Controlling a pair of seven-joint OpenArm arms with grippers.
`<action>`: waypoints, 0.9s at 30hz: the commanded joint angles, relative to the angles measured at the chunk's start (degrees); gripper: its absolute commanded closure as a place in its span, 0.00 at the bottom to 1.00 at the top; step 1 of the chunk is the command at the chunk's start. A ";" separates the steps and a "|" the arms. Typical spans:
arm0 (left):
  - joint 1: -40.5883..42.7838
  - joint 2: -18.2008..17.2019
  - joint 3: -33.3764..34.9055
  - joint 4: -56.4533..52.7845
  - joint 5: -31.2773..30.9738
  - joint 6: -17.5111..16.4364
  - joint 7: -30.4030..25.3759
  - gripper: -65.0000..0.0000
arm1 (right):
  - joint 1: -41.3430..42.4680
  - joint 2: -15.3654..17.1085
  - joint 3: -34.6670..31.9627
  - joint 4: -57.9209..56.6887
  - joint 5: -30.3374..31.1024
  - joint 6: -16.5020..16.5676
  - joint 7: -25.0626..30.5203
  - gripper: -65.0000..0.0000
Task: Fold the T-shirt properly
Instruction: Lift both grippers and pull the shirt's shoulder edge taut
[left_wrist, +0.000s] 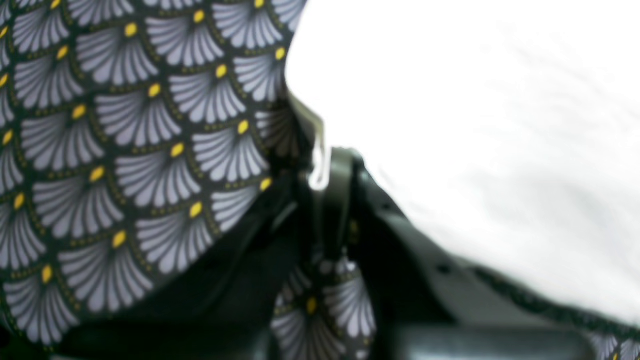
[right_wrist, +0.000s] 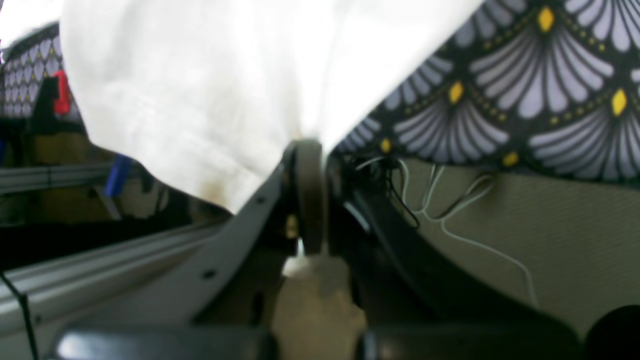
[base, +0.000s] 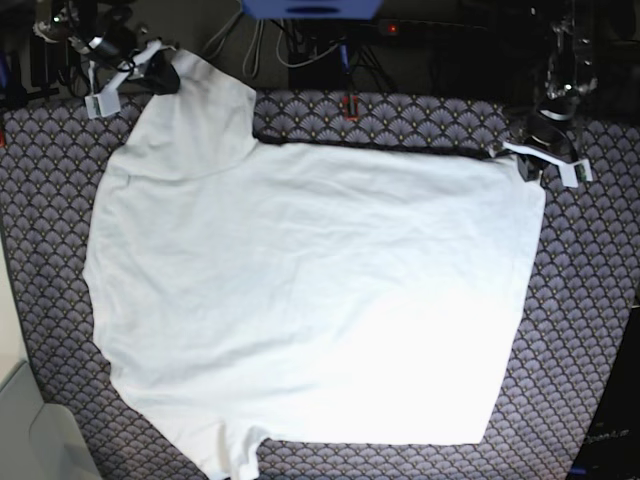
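Observation:
The white T-shirt (base: 310, 290) lies spread flat on the purple-grey scallop-patterned cloth (base: 590, 300), with one sleeve at the far left and one at the near bottom. My left gripper (base: 530, 158) is at the shirt's far right corner. In the left wrist view its jaws (left_wrist: 325, 170) are closed together at the edge of the white cloth (left_wrist: 475, 125). My right gripper (base: 160, 72) is at the far left sleeve. In the right wrist view it (right_wrist: 310, 155) is shut on the shirt's edge (right_wrist: 210, 90), which is lifted off the patterned cloth (right_wrist: 525, 90).
A blue object (base: 310, 8) and cables lie beyond the table's far edge. A small red item (base: 350, 105) sits on the far cloth edge. A grey bin (base: 40, 440) stands at the near left. Thin white wires (right_wrist: 450, 220) and a metal rail (right_wrist: 100, 270) show below the right gripper.

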 joint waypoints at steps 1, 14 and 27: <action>1.04 -0.34 0.07 0.50 -0.29 -0.30 2.54 0.99 | -0.52 1.16 0.57 1.84 0.73 0.07 1.33 1.00; 8.60 -0.69 -5.12 8.32 -0.11 -0.30 2.63 0.99 | -4.82 1.60 6.28 13.18 0.73 0.07 1.33 1.00; 13.61 -0.69 -8.11 13.86 0.06 -0.30 2.72 0.99 | -9.13 0.29 11.91 19.42 0.73 5.30 1.42 1.00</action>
